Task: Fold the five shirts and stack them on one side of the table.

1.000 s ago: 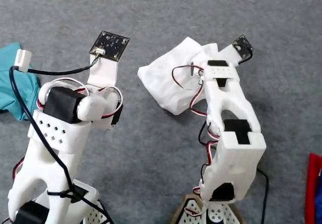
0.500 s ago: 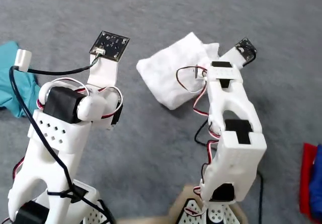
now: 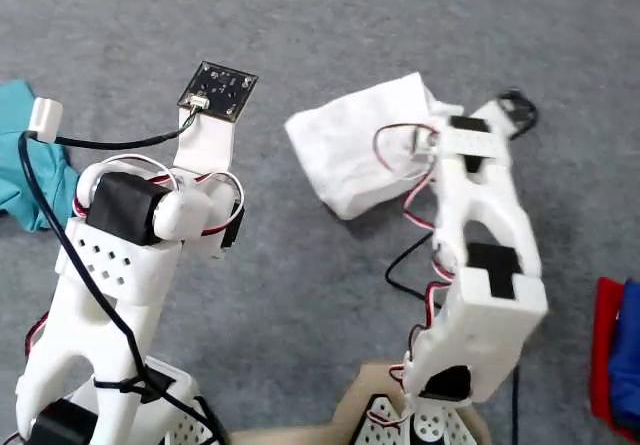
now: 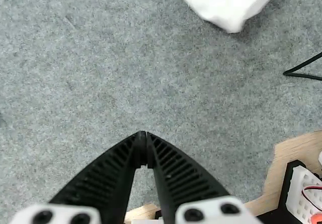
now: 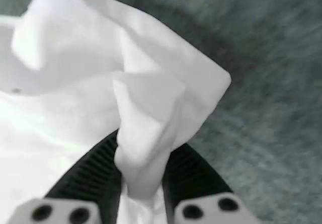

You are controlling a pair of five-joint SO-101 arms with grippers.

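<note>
Pinching white shirt (image 5: pixel 100 83), right fingers (image 5: pixel 193 176), left fingers (image 4: pixel 108 176) closed, grey table (image 4: pixel 75 58)

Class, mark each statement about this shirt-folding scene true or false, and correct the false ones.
1. The right gripper is shut on the white shirt. True.
2. The left gripper holds the teal shirt. False: it is shut on nothing, above the grey table.
3. The teal shirt lies apart from the white shirt. True.
4. The white shirt is spread flat. False: it is bunched, with a fold pinched in the right gripper.
</note>
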